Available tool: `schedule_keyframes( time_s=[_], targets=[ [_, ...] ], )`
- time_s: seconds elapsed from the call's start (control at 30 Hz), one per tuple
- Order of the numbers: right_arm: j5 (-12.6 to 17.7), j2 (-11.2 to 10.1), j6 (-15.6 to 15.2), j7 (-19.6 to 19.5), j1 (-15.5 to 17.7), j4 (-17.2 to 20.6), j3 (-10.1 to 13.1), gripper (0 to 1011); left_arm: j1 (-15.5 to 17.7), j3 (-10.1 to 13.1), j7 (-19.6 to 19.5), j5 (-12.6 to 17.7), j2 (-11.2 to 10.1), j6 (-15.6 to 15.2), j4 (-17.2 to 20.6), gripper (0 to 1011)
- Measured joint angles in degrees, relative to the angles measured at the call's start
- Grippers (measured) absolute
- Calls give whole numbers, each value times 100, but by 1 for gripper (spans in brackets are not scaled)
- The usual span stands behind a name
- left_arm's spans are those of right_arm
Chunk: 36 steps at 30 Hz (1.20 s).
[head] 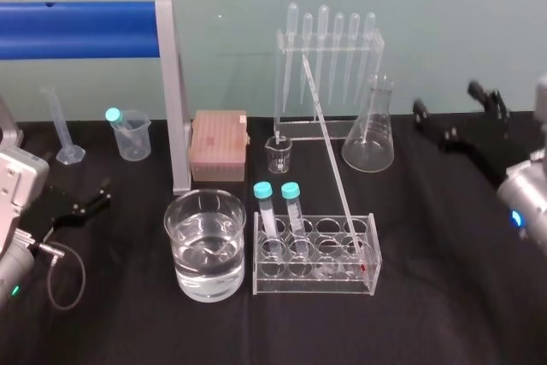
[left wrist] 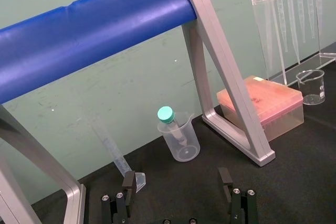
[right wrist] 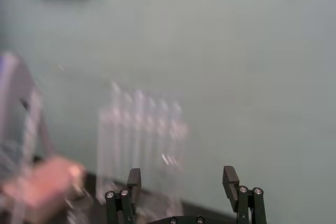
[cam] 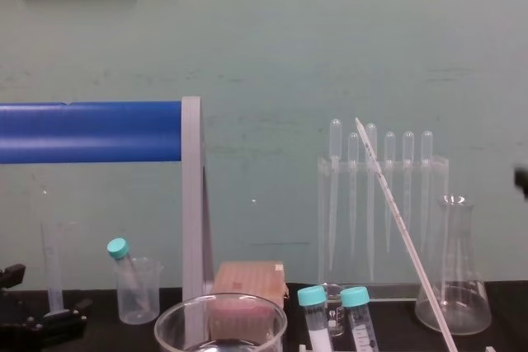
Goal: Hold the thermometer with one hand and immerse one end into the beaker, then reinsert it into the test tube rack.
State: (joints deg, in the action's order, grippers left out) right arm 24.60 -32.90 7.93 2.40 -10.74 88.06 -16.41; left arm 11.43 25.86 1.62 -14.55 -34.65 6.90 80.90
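Right tool (head: 446, 100) is up over the far right of the bench (head: 444, 314), fingers spread wide, nothing between them. In the right wrist view the right tool (right wrist: 182, 177) gapes at the green wall, empty. Its silver wrist (head: 526, 194) with the blue ring sits behind it at the right edge.

Thermometer (head: 333, 160) is well to this tool's left and nearer the robot, apart from it. Its red tip is down in the right-hand end of the test tube rack (head: 312, 290), and the rod leans away from the tool so its top lies across the pipette stand (head: 329, 66). In the chest view the thermometer (cam: 404, 232) slants up and left in front of the pipettes.

Conical flask (head: 369, 138) stands between the right tool and the rod, near the rod but not touching. Beaker (head: 205, 195) is farther left again, just beside the rack's left end, part filled with clear liquid; the beaker (cam: 219, 296) rim shows low in the chest view. Two teal-capped tubes (head: 262, 190) stand in the rack's left holes, on the beaker side.

Left tool (head: 104, 192) is low at the far left of the bench, parked, fingers apart and empty. In the left wrist view the left tool (left wrist: 177, 182) opens toward a small plastic beaker (left wrist: 181, 145) holding a lone capped tube (left wrist: 167, 115), just ahead of it, with the blue bar (left wrist: 94, 30) overhead
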Motion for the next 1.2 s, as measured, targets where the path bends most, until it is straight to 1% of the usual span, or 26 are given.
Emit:
schedule_keyframes(
  time_s=[0.03, 0.1, 0.13, 0.2, 0.27, 0.37, 0.4, 0.43, 0.5, 0.53, 0.57, 0.67, 0.8, 0.97, 1.2],
  targets=[
    [136, 13, 4, 158, -24, 107, 48, 1003, 0, 0, 0, 0, 0, 0, 0, 1008],
    [294, 33, 3, 341, -59, 211, 87, 1003, 0, 0, 0, 0, 0, 0, 0, 1008],
    [559, 101, -30, 684, -166, 348, 117, 1003, 0, 0, 0, 0, 0, 0, 0, 1008],
    [665, 148, -67, 853, -226, 373, 116, 1003, 0, 0, 0, 0, 0, 0, 0, 1008],
    [830, 258, -160, 1131, -357, 388, 71, 1003, 0, 0, 0, 0, 0, 0, 0, 1008],
    [955, 355, -281, 1319, -454, 373, 26, 1003, 0, 0, 0, 0, 0, 0, 0, 1008],
    [1032, 423, -400, 1407, -517, 346, -7, 1003, 0, 0, 0, 0, 0, 0, 0, 1008],
    [1032, 423, -400, 1407, -517, 346, -7, 1003, 0, 0, 0, 0, 0, 0, 0, 1008],
    [1132, 566, -644, 1511, -631, 263, -83, 1003, 0, 0, 0, 0, 0, 0, 0, 1008],
    [1132, 566, -644, 1511, -631, 263, -83, 1003, 0, 0, 0, 0, 0, 0, 0, 1008],
    [1176, 637, -782, 1535, -685, 212, -115, 1003, 0, 0, 0, 0, 0, 0, 0, 1008],
    [1213, 747, -1009, 1568, -764, 133, -169, 1003, 0, 0, 0, 0, 0, 0, 0, 1008],
    [1223, 813, -1244, 1623, -837, 81, -225, 1003, 0, 0, 0, 0, 0, 0, 0, 1008],
    [1222, 804, -1519, 1735, -921, 27, -333, 1003, 0, 0, 0, 0, 0, 0, 0, 1008],
    [1169, 697, -1753, 1873, -1057, -62, -454, 1003, 0, 0, 0, 0, 0, 0, 0, 1008]
  ],
)
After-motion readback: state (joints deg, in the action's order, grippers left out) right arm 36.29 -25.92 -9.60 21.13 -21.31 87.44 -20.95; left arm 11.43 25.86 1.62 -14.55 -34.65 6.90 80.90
